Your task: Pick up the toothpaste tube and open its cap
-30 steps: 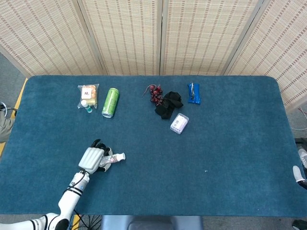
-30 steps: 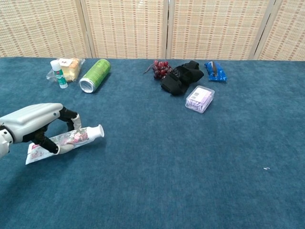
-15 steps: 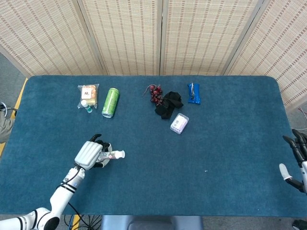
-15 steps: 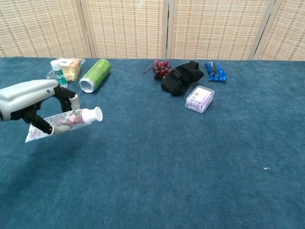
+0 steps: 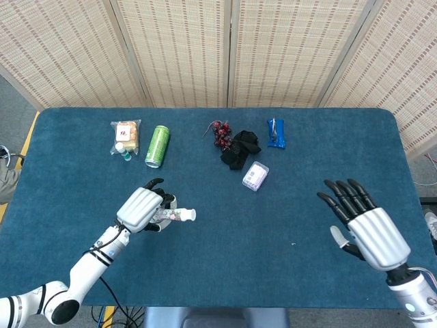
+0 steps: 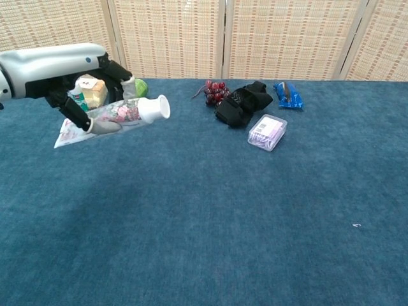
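While the toothpaste tube is held off the cloth, this is how the scene lies:

Table [image 5: 225,273]: covered in blue cloth, with woven screens behind it.
Right hand [image 5: 369,229]: palm down over the table's right side, fingers straight and spread apart, holding nothing; seen in the head view only.
Left hand [image 6: 57,67]: over the table's left-front part, fingers wrapped round the body of the tube, gripping it.
Toothpaste tube [image 6: 118,115]: clear of the table in the left hand, lying roughly level; its flat crimped end points to the left in the chest view.
White cap [image 6: 155,108]: on the tube's end, sticking out past the fingers and pointing toward the right hand.
Green can [image 5: 158,145]: on its side at the far left of the table.
Snack bag [image 5: 125,134]: just left of the can, with a small green-and-white bottle [image 5: 121,150] against it.
Black cloth [image 5: 239,150]: bunched near the far middle, touching a red grape bunch [image 5: 220,132].
Blue wrapper [image 5: 275,132]: right of the grapes.
Clear box [image 5: 255,176]: just in front of the black cloth.
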